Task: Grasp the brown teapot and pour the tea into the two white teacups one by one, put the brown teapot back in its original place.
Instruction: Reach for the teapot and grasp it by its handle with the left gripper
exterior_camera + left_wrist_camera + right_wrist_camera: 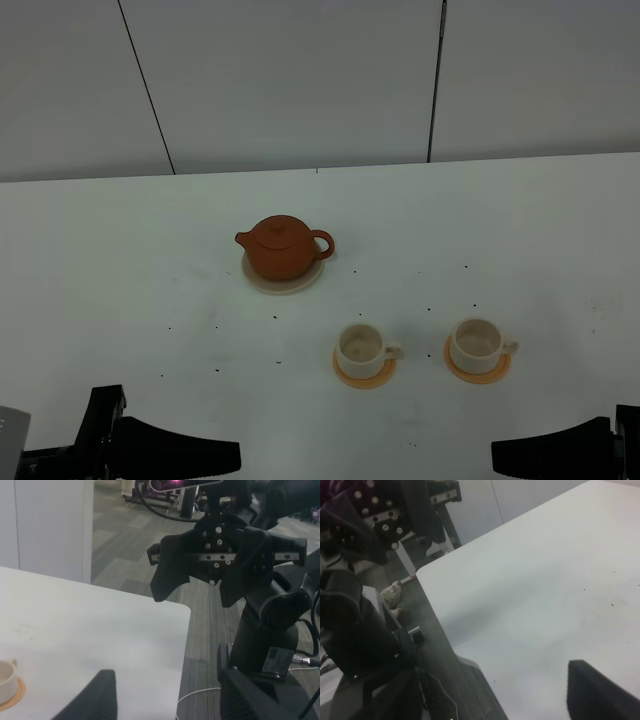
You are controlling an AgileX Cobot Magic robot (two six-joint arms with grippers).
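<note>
Brown teapot sits on its coaster; left pincer and right pincer both spread wide.

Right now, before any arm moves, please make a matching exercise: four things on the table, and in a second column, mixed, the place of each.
Things:
1. brown teapot
2. cream coaster
3. white teacups
4. orange saucers

Places:
a. one under each cup
b. on the coaster, lid on
c. under the teapot
d. on the saucers

Pairs: 1-b, 2-c, 3-d, 4-a.
</note>
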